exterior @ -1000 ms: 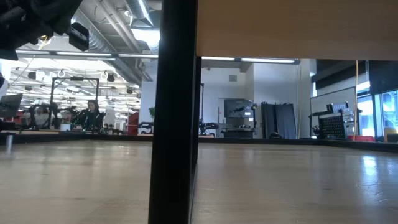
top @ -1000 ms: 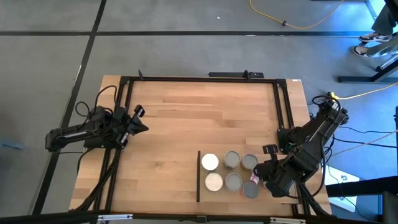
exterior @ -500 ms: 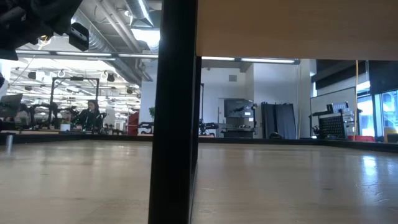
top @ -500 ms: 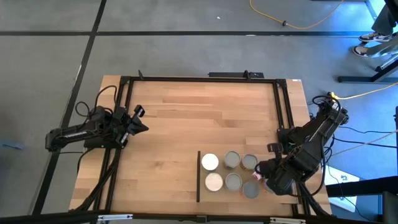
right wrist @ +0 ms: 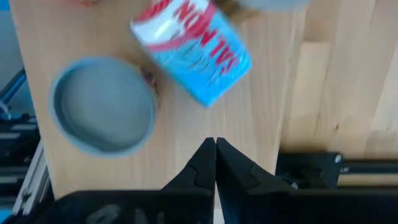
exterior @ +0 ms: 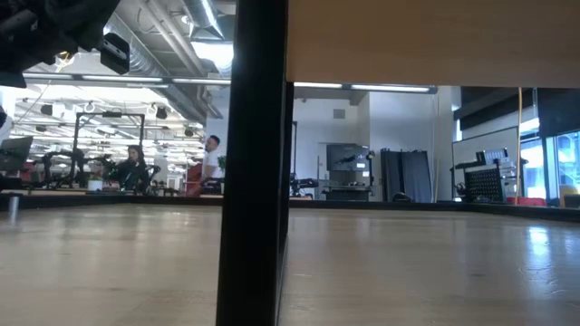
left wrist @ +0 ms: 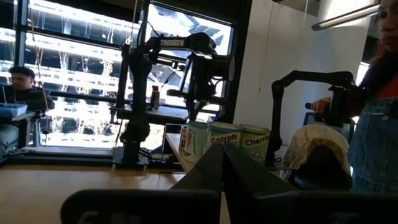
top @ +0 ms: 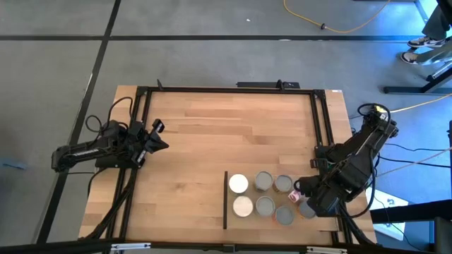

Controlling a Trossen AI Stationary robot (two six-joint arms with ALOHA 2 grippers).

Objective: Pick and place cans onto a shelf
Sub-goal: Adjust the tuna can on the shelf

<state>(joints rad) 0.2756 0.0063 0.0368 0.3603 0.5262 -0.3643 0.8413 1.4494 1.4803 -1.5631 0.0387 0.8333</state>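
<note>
**Hovering shut beside the cans**

Pressed together and empty, the jaws of the right gripper [top: 302,200] are held above the shelf [top: 253,219] at its right end, near a tipped blue-labelled can [right wrist: 193,53] and an upright can [right wrist: 102,104]. Six cans [top: 263,194] are grouped on the shelf. The left gripper [top: 159,137], jaws closed, is parked at the table's [top: 212,127] left edge.

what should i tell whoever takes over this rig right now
Left gripper: shut, empty, parked at the table's left edge.
Right gripper: shut, empty, at the right end of the shelf.
Cans: six stand upright on the shelf in two rows; a seventh stands at its right end, and a blue-labelled can lies tipped beside it.
Left: stand the tipped can up.
</note>
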